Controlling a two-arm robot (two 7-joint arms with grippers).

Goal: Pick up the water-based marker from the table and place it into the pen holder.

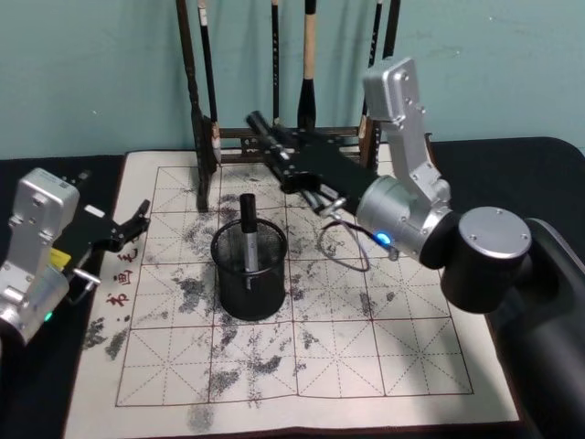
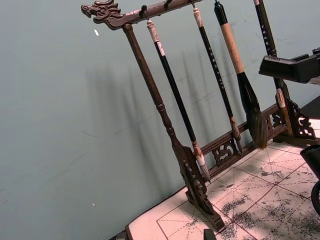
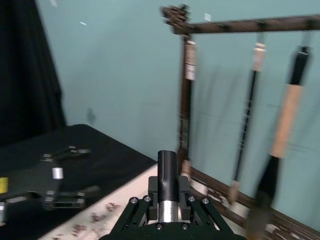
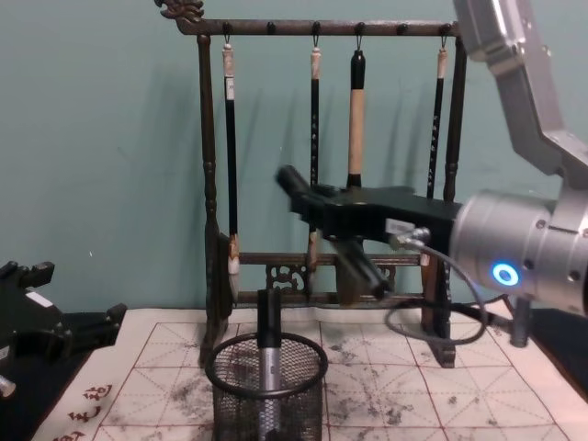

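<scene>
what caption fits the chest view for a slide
Grey-and-black marker standing in the round black wire-mesh pen holder, right gripper raised above, before the dark wooden brush rack.

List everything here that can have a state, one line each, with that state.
right gripper: shut on the held marker, raised
held marker: clamped, off the table
pen holder: upright, second marker inside
second marker: standing upright
left gripper: open, idle at the left
brushes: hanging on the rack
</scene>
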